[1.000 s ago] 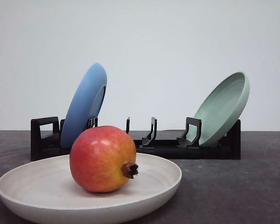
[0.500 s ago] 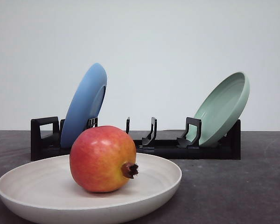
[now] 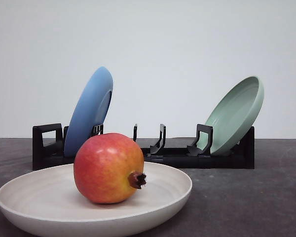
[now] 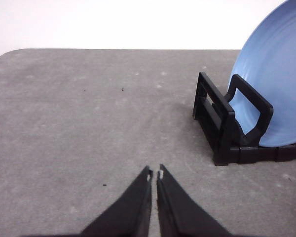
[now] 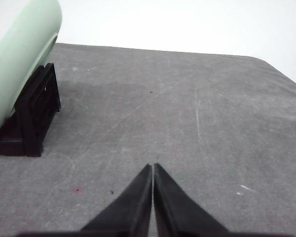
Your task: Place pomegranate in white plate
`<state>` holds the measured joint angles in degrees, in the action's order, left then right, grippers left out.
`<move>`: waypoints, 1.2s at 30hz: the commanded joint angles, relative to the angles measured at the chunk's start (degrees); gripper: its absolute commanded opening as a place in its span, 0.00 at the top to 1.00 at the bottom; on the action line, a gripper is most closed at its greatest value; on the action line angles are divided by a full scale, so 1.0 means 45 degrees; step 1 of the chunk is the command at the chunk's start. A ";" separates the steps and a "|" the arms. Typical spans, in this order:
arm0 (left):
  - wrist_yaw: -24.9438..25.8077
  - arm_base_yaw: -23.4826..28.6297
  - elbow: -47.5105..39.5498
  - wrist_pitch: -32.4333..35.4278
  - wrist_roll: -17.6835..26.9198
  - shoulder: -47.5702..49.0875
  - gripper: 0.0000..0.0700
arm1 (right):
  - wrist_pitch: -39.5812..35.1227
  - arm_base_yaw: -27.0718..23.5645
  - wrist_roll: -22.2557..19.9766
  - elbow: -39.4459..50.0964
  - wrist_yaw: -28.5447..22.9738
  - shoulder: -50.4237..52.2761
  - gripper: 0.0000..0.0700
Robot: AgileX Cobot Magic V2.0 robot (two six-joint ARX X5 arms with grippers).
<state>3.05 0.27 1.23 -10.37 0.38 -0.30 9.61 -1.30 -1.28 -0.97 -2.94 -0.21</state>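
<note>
Nothing apparently left: pomegranate (image 3: pixel 109 168) resting inside white plate (image 3: pixel 34 192), left claw (image 4: pixel 154 174) and right claw (image 5: pixel 152 167) both clenched empty above counter (image 5: pixel 187 123).

Red-yellow pomegranate (image 3: pixel 108 168), off-white plate (image 3: pixel 54 207)

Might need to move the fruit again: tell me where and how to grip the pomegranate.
Grip the pomegranate across its round middle, coming from above, since the white plate rim blocks low side approaches. Keep fingers off the calyx, which points front-right.
</note>
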 commanded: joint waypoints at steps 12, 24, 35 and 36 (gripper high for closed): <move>0.0087 0.0019 -0.0120 -0.0068 -0.0044 0.0025 1.00 | -0.0126 -0.0029 -0.0053 0.0063 -0.0015 0.0000 1.00; 0.0087 0.0019 -0.0120 -0.0068 -0.0044 0.0028 1.00 | -0.0126 -0.0029 -0.0053 0.0063 -0.0015 0.0000 1.00; 0.0087 0.0019 -0.0120 -0.0068 -0.0044 0.0029 1.00 | -0.0126 -0.0029 -0.0053 0.0063 -0.0015 0.0000 1.00; 0.0087 0.0019 -0.0120 -0.0068 -0.0044 0.0026 1.00 | -0.0126 -0.0029 -0.0053 0.0063 -0.0015 0.0000 1.00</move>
<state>3.05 0.27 1.21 -10.37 0.38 -0.30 9.61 -1.30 -1.30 -0.97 -2.94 -0.21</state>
